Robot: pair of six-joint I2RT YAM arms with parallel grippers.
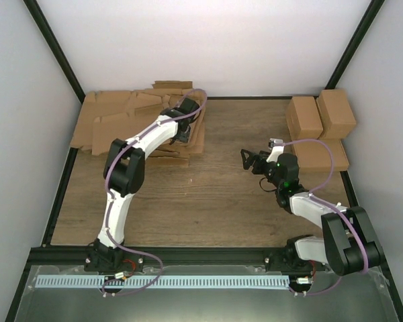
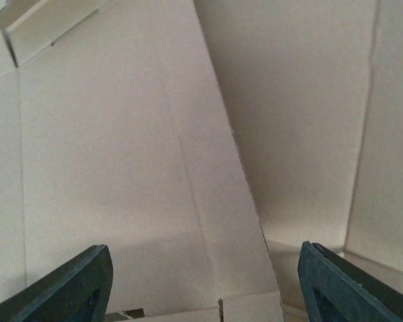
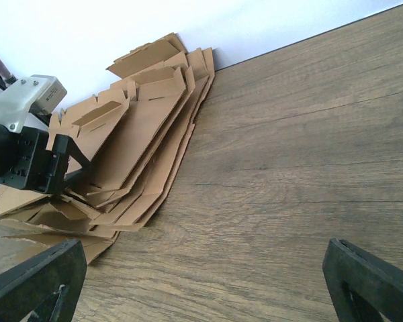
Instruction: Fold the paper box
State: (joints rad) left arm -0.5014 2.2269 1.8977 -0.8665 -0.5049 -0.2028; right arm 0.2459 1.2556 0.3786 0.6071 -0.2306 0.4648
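The left hand (image 2: 203, 258) is seen with its dark teal fingers (image 2: 74, 285) spread wide and nothing gripped between them. It is held close over the pile (image 1: 121, 124) of flat brown cardboard sheets. Directly beneath it lies a matte, pale-brown sheet, set slantwise on top of the pile and marked by straight creases and a long cut edge. This sheet is taken for the paper box (image 2: 121, 168), still flat, though it can hardly be told from the sheets under it. The pile is fanned unevenly, with notched flaps jutting out, and is pushed against the white wall (image 1: 221, 40). Part of it is covered from above by the left arm's white links. The table (image 1: 208, 201) is surfaced in grey-brown wood grain. Right of the pile and well apart from it, the right hand (image 1: 250, 159) is held over the table, its black fingers wide and empty. Farther right of the pile, folded brown boxes (image 1: 320, 115) are grouped, touching one another.
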